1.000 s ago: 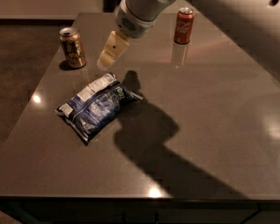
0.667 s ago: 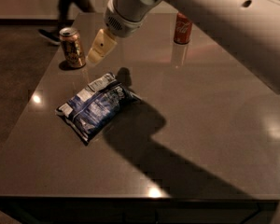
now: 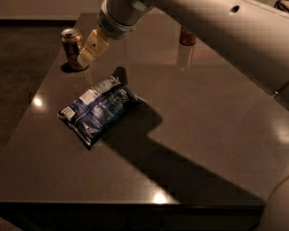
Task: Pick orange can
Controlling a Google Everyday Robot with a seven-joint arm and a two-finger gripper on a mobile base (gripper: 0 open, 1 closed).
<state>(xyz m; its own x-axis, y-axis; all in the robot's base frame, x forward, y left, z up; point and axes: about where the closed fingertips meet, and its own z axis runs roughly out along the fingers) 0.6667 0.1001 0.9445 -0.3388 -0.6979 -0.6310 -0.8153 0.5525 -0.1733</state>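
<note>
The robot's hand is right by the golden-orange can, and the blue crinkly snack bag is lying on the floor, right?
Not quite. The camera view shows the blue crinkly snack bag lying on the dark glossy table, not the floor. The gripper is indeed right by the golden-orange metal can.

We're looking down on a dark, glossy table [image 3: 216, 129], its top catching a few small glints of light. Near its middle-left lies a blue-and-white snack bag [image 3: 100, 109], flat on the surface and turned at a slant. Beyond the bag, toward the far left corner, we see the orange can [image 3: 72, 47] standing upright on the tabletop. Just beside that can, between it and the bag, the gripper [image 3: 84, 60] hangs above the surface; we can't tell whether it touches the can. Farther back and right of the bag, well apart from it, stands a red can [image 3: 187, 36], its top hidden behind the arm. A broad shadow runs from the bag toward the near right edge.
</note>
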